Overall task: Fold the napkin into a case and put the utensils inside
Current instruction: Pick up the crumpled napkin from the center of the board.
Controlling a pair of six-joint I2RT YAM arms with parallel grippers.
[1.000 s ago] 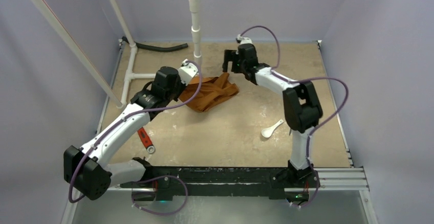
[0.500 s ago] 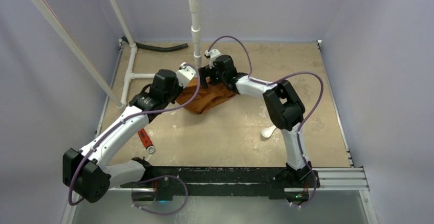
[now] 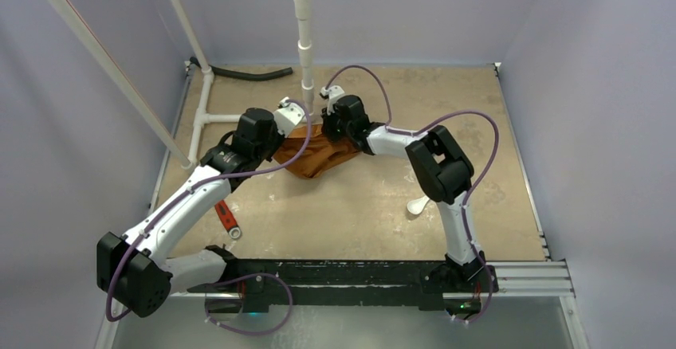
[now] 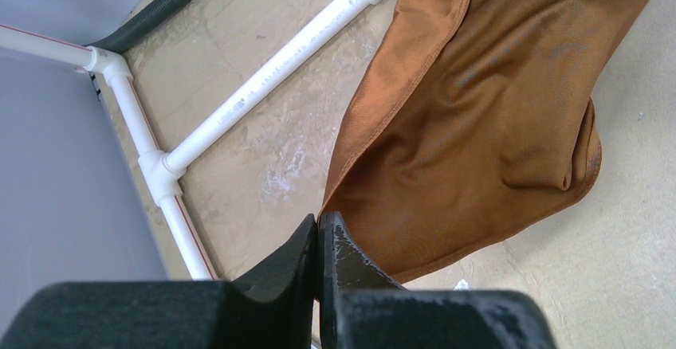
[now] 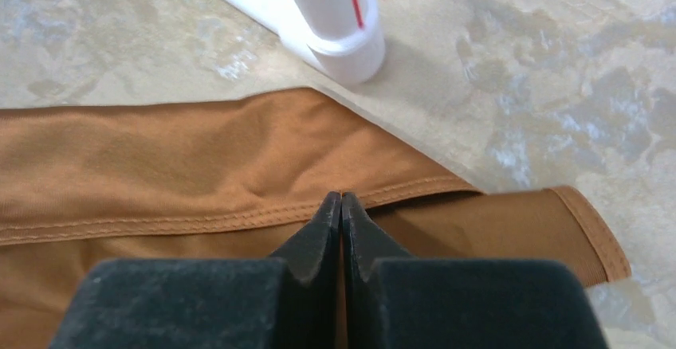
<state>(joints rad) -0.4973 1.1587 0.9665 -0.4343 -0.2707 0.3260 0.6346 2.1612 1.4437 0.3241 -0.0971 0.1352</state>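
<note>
The napkin (image 3: 319, 162) lies bunched in the upper middle of the top view, rust-orange, a little shiny, with a stitched hem, near the foot of the white pipe (image 5: 335, 14). The left gripper (image 4: 319, 233), its arm reaching from the lower left, is clamped on a corner of the cloth. The right gripper (image 5: 341, 209), its arm bent in from the right, is pinched together on the hem.

No legible txt — (pipe (image 4: 263, 86) print blurred).
</note>
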